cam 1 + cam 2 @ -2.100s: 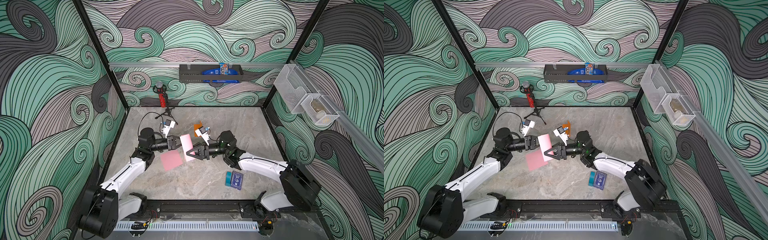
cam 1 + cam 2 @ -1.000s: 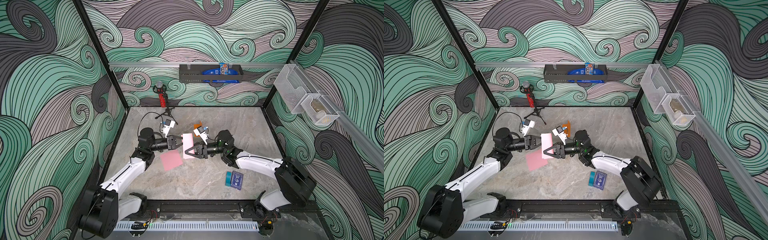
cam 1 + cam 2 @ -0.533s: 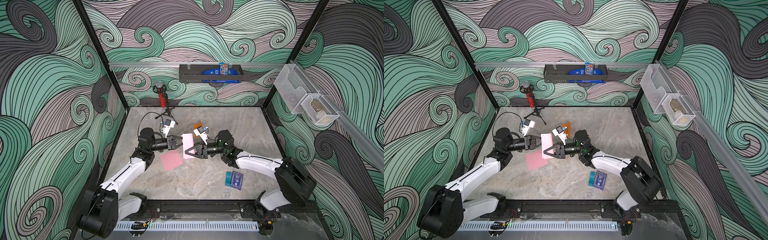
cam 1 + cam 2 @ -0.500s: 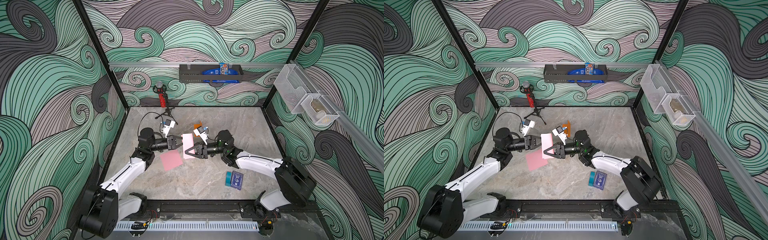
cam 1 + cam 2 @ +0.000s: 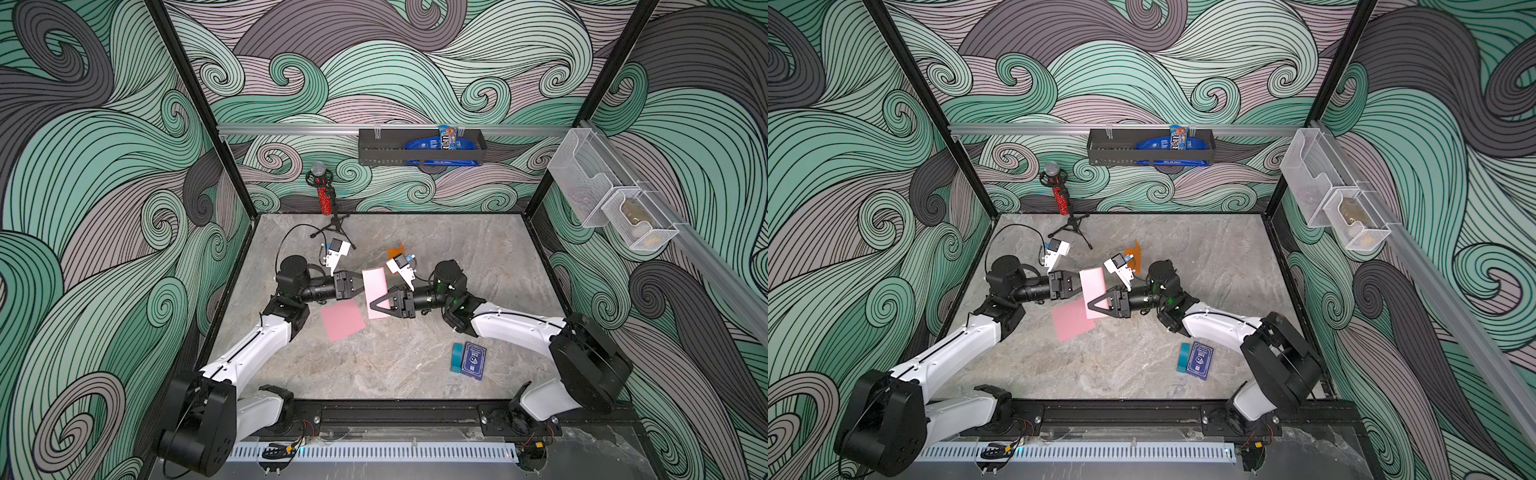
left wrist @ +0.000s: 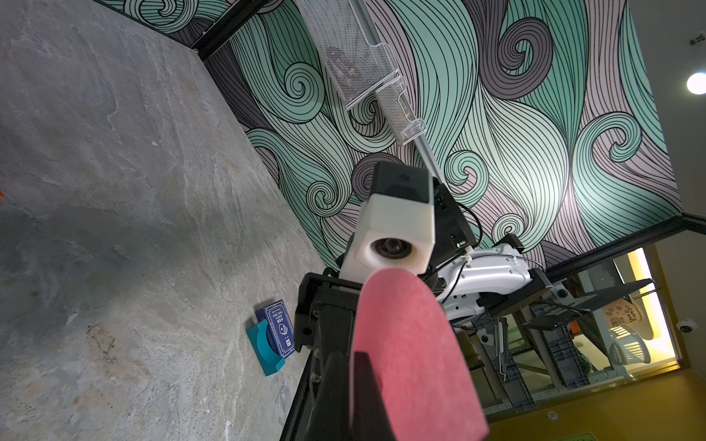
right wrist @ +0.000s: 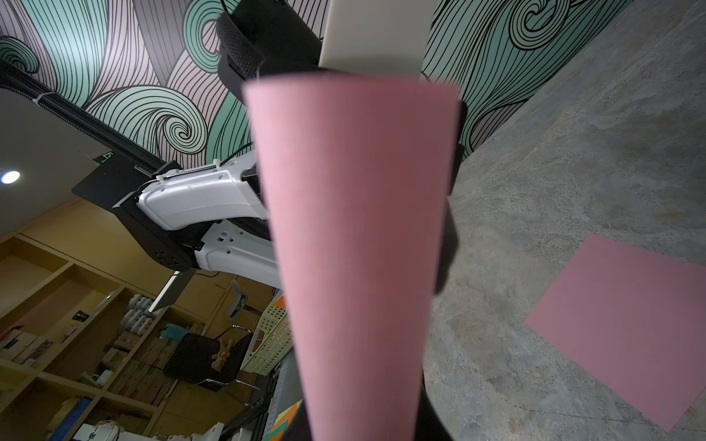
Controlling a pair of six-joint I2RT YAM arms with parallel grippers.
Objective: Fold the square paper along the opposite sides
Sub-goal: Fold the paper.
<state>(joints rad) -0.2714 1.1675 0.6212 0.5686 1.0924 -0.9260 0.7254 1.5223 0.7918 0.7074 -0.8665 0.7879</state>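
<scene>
A pale pink square paper (image 5: 374, 284) hangs in the air between my two arms, bent into a curve. My left gripper (image 5: 360, 287) is shut on its left edge; in the left wrist view the paper (image 6: 408, 343) comes out from between the dark jaws. My right gripper (image 5: 372, 305) reaches in from the right at the paper's near end, and pink shows inside the triangle its fingers form. In the right wrist view the paper (image 7: 355, 229) covers the jaws, so their gap is hidden. Both top views show the same hold, with the paper (image 5: 1093, 282) between the two grippers.
A second pink sheet (image 5: 343, 320) lies flat on the grey table (image 5: 415, 374) just below the grippers. A blue card box in a teal holder (image 5: 468, 360) sits front right. At the back are an orange scrap (image 5: 395, 252), a microphone tripod (image 5: 332, 224) and a black wall basket (image 5: 419, 147).
Over two seconds my right arm has shifted a little, its gripper still at about the same place on the held paper. The left arm and the flat sheet stay put.
</scene>
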